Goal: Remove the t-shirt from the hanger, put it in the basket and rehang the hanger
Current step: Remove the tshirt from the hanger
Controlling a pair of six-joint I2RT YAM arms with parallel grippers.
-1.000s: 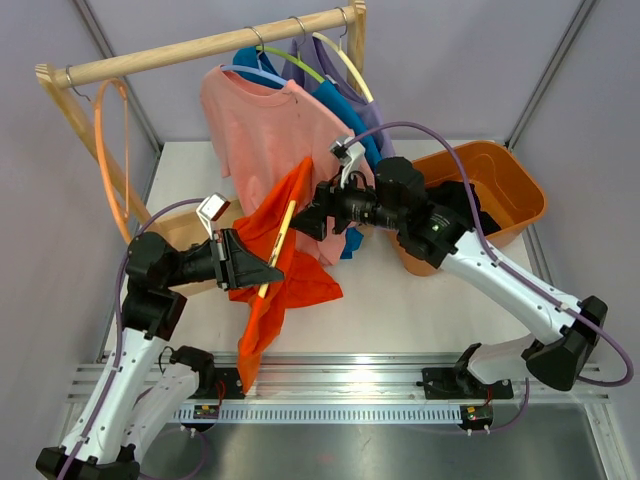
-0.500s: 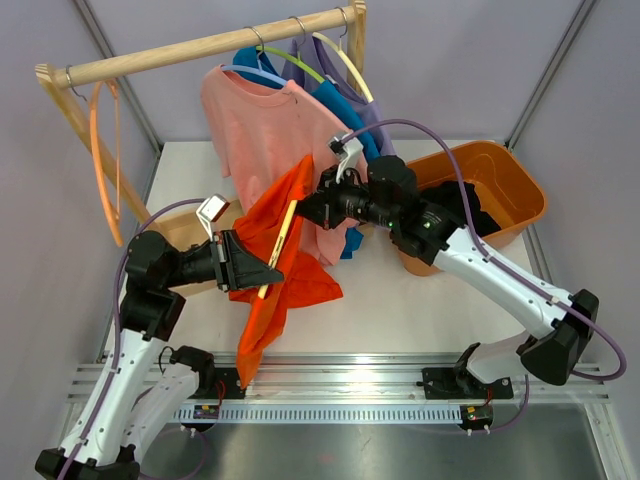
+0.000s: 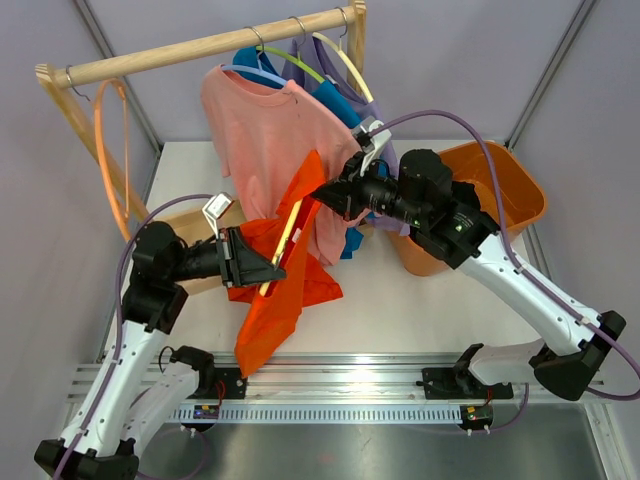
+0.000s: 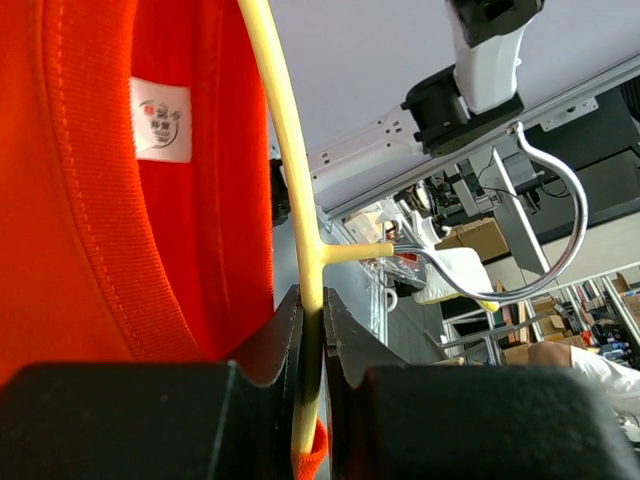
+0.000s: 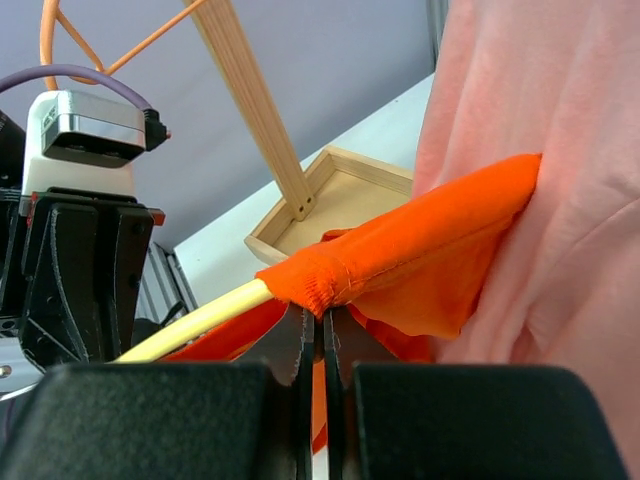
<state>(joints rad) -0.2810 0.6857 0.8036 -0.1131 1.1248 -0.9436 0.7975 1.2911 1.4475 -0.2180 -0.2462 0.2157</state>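
Orange t-shirt collar edge pinched between closed right gripper fingers; yellow hanger bar clamped tight in left gripper, fabric just beside.

Pink shirt against right tool; open tabletop nearside.

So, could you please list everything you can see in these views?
orange t-shirt: one, orange, on the yellow hanger between the arms
yellow hanger: one, yellow, inside the orange t-shirt
pink t-shirt: one, pink, hanging from the wooden rail
blue garment: one, blue, behind the pink t-shirt
purple garment: one, purple, rail's right end
empty hanger: one, orange, rail's left end
wooden rail: one, light wood, back
bin: one, orange, table's right
tray: one, light wood, table's left
table: one, white
left gripper: black, shut on the yellow hanger
right gripper: black, pinching the orange t-shirt
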